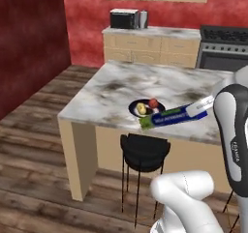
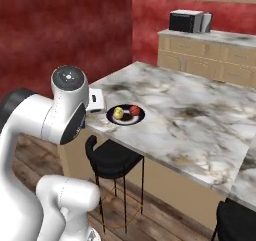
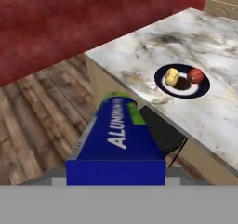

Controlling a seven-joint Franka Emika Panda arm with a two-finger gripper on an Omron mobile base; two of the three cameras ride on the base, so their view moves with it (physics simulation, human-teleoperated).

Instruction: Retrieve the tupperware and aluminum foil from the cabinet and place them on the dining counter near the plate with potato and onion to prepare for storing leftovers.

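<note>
My gripper (image 1: 196,110) is shut on the aluminum foil (image 1: 169,117), a long dark blue box with a green end. It is held in the air over the near edge of the dining counter (image 1: 116,84), green end forward. In the hand view the aluminum foil (image 3: 116,139) hangs over the floor and the stool, short of the dining counter (image 3: 153,46). The dark plate (image 1: 131,109) with a yellow potato (image 1: 141,109) and a red onion (image 1: 153,103) sits just beyond the box; the plate (image 3: 204,89) lies ahead to the right. The tupperware is out of view; the cabinet is in view.
A black stool (image 1: 144,152) stands under the counter's overhang below the box, and a second stool (image 2: 237,220) further right. A microwave (image 1: 124,19) sits on the wall counter at the back, with a stove (image 1: 225,48) beside it. Wooden floor lies to the left.
</note>
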